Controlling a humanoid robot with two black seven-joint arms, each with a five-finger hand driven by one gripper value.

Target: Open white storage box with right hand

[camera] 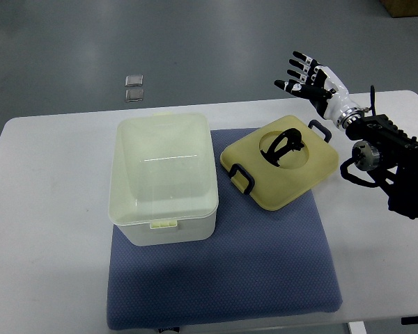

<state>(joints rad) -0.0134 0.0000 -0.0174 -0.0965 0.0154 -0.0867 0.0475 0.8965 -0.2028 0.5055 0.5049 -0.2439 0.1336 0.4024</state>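
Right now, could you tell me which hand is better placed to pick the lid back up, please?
The right hand. It hovers open just beyond the yellow lid, which lies on the blue mat beside the open white box. No left arm is in view.

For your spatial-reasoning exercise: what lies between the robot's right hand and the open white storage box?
In the top view, the yellow lid lies on the blue mat between the right hand and the white storage box, beside the box.
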